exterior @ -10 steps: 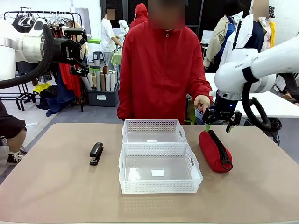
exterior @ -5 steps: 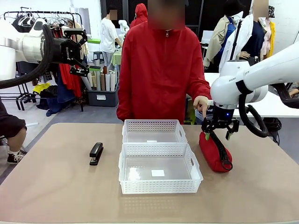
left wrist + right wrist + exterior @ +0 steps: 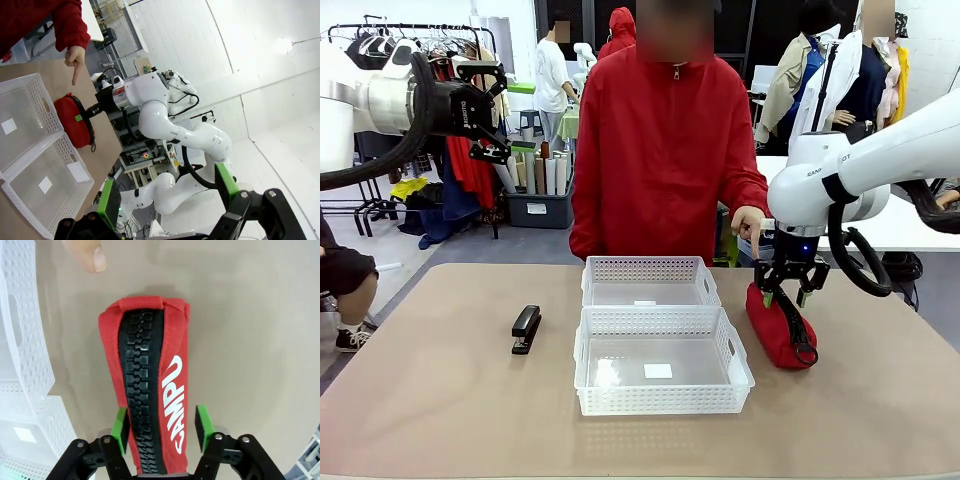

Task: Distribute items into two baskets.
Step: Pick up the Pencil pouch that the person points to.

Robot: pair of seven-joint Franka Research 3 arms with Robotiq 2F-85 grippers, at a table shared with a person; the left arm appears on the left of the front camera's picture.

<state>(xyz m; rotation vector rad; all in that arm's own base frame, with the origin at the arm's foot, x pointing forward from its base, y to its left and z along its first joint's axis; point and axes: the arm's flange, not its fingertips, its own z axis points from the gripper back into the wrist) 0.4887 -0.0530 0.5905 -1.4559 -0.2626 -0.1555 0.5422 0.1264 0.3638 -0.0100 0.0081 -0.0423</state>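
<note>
Lying lengthwise between the right gripper's (image 3: 161, 426) part-open jaws, the red pouch (image 3: 150, 365) rests on the table (image 3: 250, 340), one green pad (image 3: 120, 429) touching its side, the other just apart. Its soft, rounded fabric may squash and slip out, or the pads may catch only the ridged black zipper (image 3: 142, 390). Hard lattice-walled baskets (image 3: 30, 365) stand just beside the gripper; a person's fingertip (image 3: 85, 255) hovers ahead.

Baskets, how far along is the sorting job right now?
Done: nothing, the near basket and far basket hold neither item. In hand: the right gripper straddles the red zip pouch, not yet clamped. Left: lifting it in, then the black stapler, on the table; left gripper is open.
</note>
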